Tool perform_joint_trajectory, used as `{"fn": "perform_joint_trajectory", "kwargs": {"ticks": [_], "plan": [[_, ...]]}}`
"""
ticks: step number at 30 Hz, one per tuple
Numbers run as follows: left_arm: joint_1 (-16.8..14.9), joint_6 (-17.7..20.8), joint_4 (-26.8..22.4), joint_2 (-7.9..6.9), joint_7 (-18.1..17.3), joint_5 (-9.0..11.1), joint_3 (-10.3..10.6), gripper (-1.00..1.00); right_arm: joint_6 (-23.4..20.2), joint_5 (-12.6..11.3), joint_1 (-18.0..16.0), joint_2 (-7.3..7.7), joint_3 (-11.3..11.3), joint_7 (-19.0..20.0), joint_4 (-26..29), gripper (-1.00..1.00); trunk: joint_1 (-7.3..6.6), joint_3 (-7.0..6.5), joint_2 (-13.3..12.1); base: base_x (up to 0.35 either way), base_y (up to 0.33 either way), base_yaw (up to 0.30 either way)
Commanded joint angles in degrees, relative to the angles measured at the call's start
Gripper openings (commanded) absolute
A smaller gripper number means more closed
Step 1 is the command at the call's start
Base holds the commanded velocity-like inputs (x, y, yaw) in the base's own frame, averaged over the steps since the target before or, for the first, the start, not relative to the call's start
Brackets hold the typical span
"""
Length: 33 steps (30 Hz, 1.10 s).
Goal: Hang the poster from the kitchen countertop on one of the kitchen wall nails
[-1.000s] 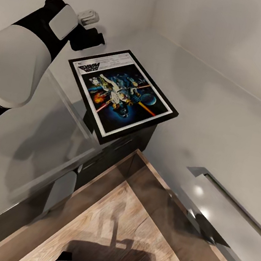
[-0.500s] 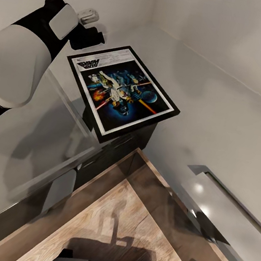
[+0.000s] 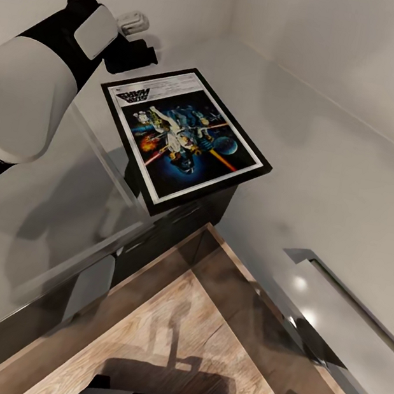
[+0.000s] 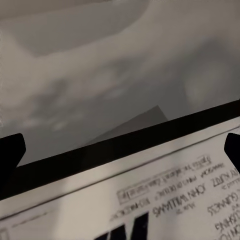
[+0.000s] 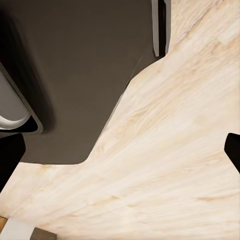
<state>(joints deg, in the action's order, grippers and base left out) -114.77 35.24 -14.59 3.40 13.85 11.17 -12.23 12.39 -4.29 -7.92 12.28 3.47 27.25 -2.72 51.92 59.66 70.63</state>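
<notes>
The poster (image 3: pixel 183 135) is a black-framed space artwork with a white border. It lies on the light grey kitchen countertop (image 3: pixel 331 169), with its near corner overhanging the counter's inner corner. Its white title strip points at my left gripper (image 3: pixel 141 56), which sits at that far edge. In the left wrist view the poster (image 4: pixel 165 195) and its black frame edge run across between the two dark fingertips (image 4: pixel 11 150), and my left gripper (image 4: pixel 120 150) is open. My right gripper (image 5: pixel 122 150) is open over the wooden floor with nothing between its fingers.
White walls (image 3: pixel 328 39) meet behind the L-shaped counter. A steel hob edge (image 3: pixel 313 269) lies at the right. Dark cabinet fronts (image 3: pixel 150 240) line the wooden floor (image 3: pixel 175 322). My dark base (image 5: pixel 85 85) lies beneath the right gripper.
The poster has shifted a little towards the far left, closer to my left gripper, mostly in the first half second. The left arm has barely moved.
</notes>
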Motion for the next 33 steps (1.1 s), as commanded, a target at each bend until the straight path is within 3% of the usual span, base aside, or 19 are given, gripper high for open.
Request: {"fn": "perform_joint_trajectory", "kwargs": {"ticks": [1,15,33], "plan": [[-0.01,0.18,-0.09,0.03,0.47,0.61,-0.14,1.0,0.18,-0.45,-0.08,0.02,0.31,0.43,-0.26,1.0,0.0,0.07,0.02,0.0,0.0,0.0],[-0.01,-1.9,0.04,0.03,0.48,0.61,-0.76,1.0,0.18,-0.46,-0.08,0.02,0.31,0.43,-0.27,1.0,0.0,1.03,0.02,0.0,0.0,0.0],[-0.01,-2.02,0.05,0.03,0.48,0.61,-0.78,1.0,0.18,-0.45,-0.08,0.02,0.31,0.43,-0.25,1.0,0.0,1.11,0.02,0.034,0.0,0.0]]}}
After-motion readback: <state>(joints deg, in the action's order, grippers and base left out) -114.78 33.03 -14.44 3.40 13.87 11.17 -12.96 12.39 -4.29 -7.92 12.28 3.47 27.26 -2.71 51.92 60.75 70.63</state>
